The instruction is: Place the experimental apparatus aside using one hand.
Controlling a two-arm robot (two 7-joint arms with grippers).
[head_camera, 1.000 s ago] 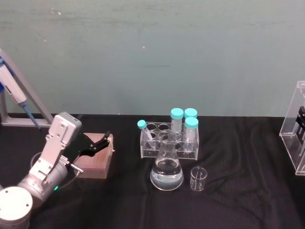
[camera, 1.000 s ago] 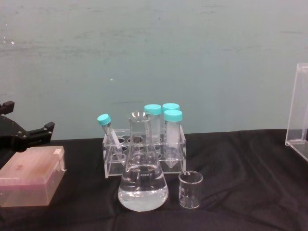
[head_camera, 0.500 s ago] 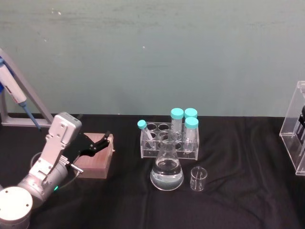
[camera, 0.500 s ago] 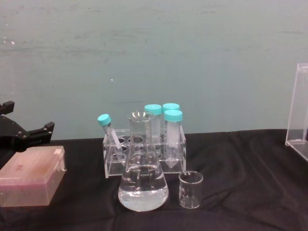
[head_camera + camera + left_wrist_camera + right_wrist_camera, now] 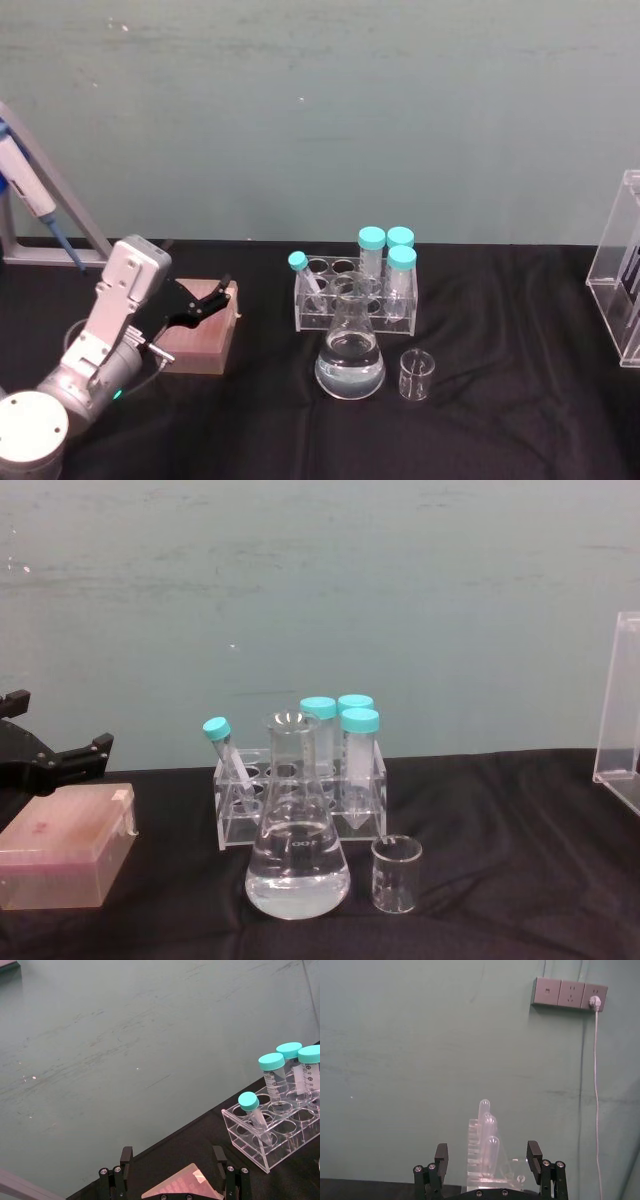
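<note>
- left gripper (image 5: 212, 298) hovers over the pink box (image 5: 200, 335) at the table's left, fingers apart, holding nothing.
- conical flask (image 5: 350, 358), part full of clear liquid, stands upright mid-table with the small beaker (image 5: 416, 376) just beside it, right of it; tube rack (image 5: 355, 297) just behind both.
- flask lies to the left gripper's right, well apart; its neck runs vertical.
- right gripper (image 5: 487, 1156) has fingers spread and empty; the tall acrylic stand (image 5: 484, 1142) rises upright straight ahead of it, at the table's right edge.
- judgement: right arm is nearer the stand, left arm likely nearer the flask; either reach wants a side-on grasp across a vertical axis.
</note>
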